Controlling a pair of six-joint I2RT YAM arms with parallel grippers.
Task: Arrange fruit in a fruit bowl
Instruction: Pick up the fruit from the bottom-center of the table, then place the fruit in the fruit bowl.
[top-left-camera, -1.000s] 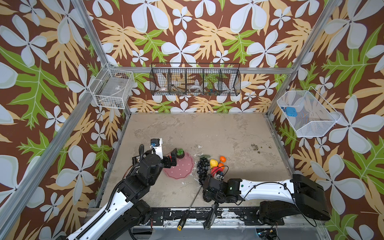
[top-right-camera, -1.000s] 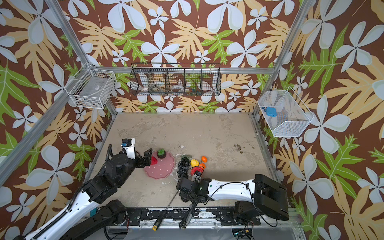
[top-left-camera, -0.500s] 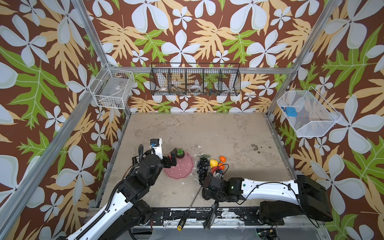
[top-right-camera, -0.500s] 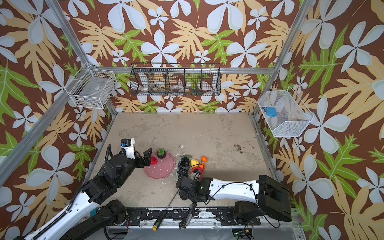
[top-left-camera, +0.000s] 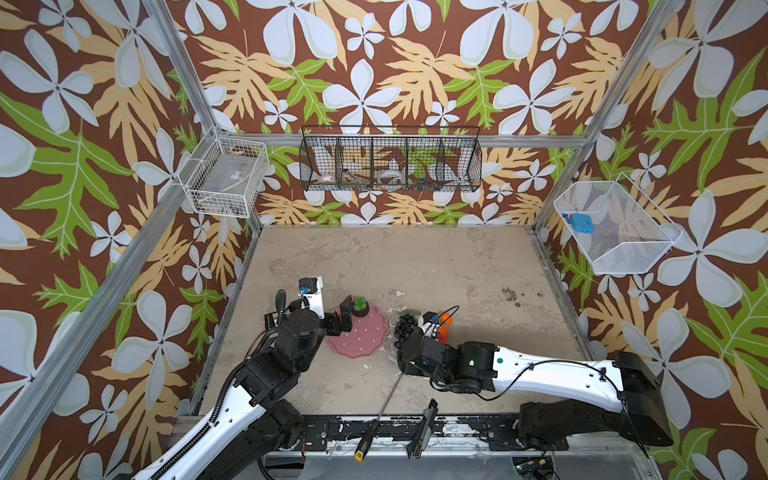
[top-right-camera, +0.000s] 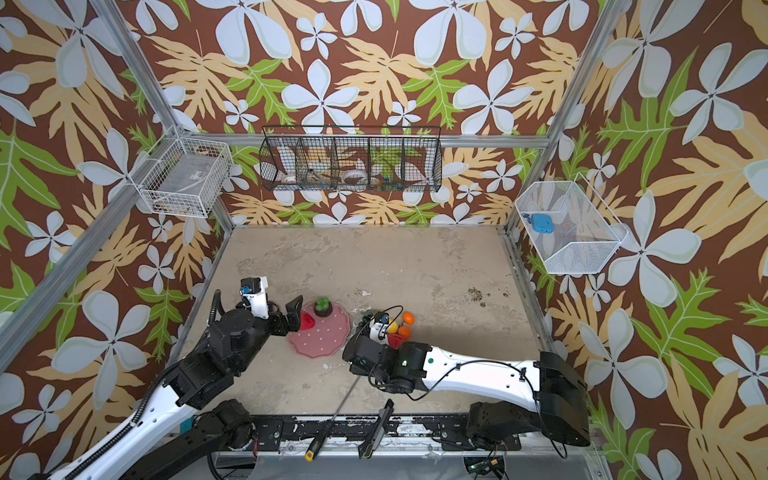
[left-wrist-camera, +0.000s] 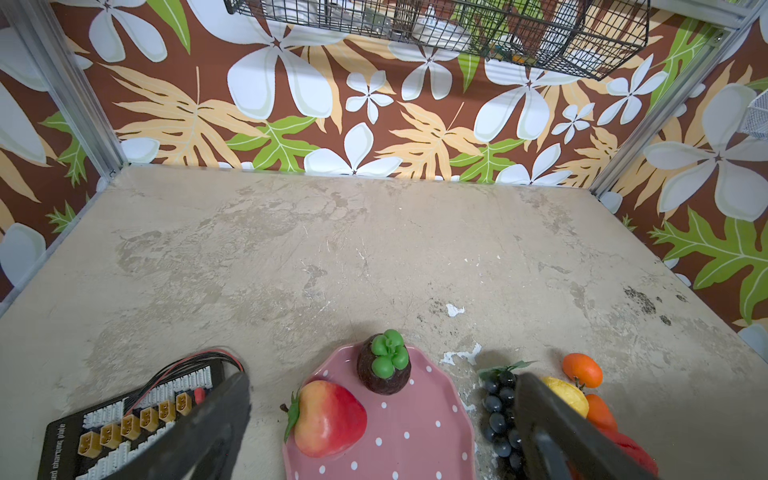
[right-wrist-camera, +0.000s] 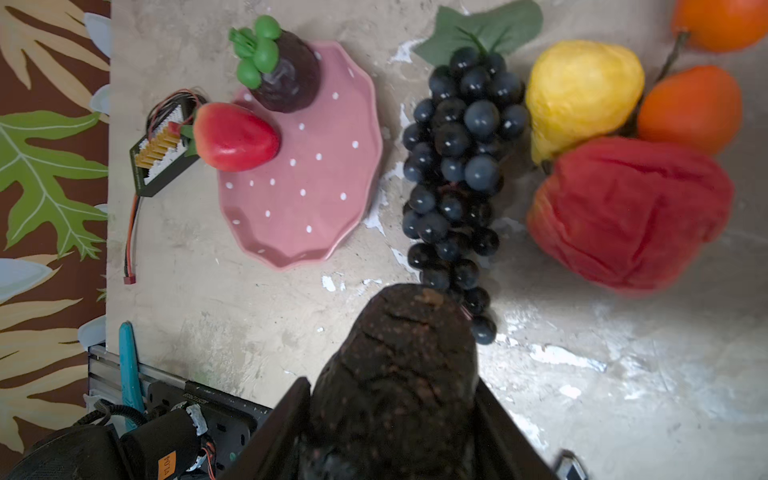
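Observation:
The pink dotted fruit bowl (top-left-camera: 357, 345) (right-wrist-camera: 303, 195) holds a green-topped mangosteen (left-wrist-camera: 384, 365) and a red apple (left-wrist-camera: 328, 417). My left gripper (left-wrist-camera: 380, 399) hovers open at the bowl's left side, holding nothing. Right of the bowl lie the black grape bunch (right-wrist-camera: 457, 166), a lemon (right-wrist-camera: 582, 91), two oranges (right-wrist-camera: 692, 108) and a red bell pepper. My right gripper (right-wrist-camera: 392, 386) is shut on the dark bumpy avocado (right-wrist-camera: 399, 365), just in front of the grapes' near end. In both top views the wrist hides the avocado.
A black charging board (left-wrist-camera: 124, 428) with wires lies left of the bowl. A screwdriver (top-left-camera: 376, 419) and a black tool (top-left-camera: 422, 428) rest at the front edge. Wire baskets (top-left-camera: 226, 183) hang on the walls.
The right jaws have narrowed onto the avocado, and the right wrist has shifted slightly toward the fruit pile. The left arm has not moved.

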